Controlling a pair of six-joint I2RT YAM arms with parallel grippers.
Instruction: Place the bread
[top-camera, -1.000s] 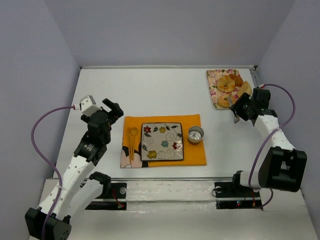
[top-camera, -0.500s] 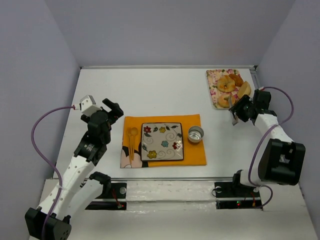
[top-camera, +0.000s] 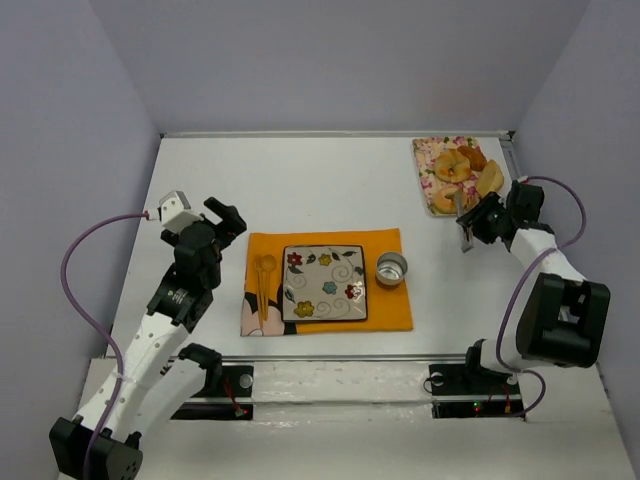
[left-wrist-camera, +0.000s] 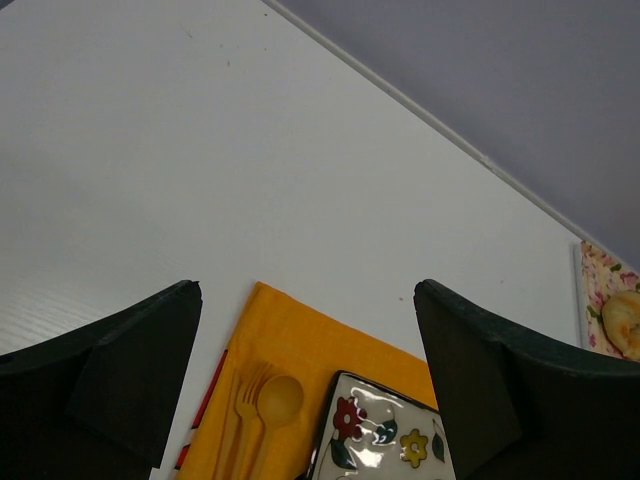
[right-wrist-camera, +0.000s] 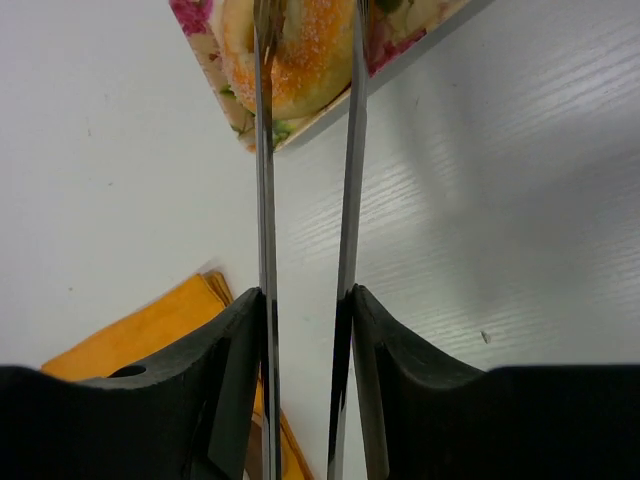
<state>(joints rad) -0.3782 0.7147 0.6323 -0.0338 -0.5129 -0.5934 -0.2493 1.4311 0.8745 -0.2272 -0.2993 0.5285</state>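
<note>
The right gripper is edging down toward the floral tray in the upper right of the overhead frame, where the bread is lying. Its long blades are standing narrowly apart, straddling the nearest piece; whether they are pinching it, I cannot tell. The pick-up looks to be only beginning. The left gripper is hanging wide open, holding nothing.
</note>
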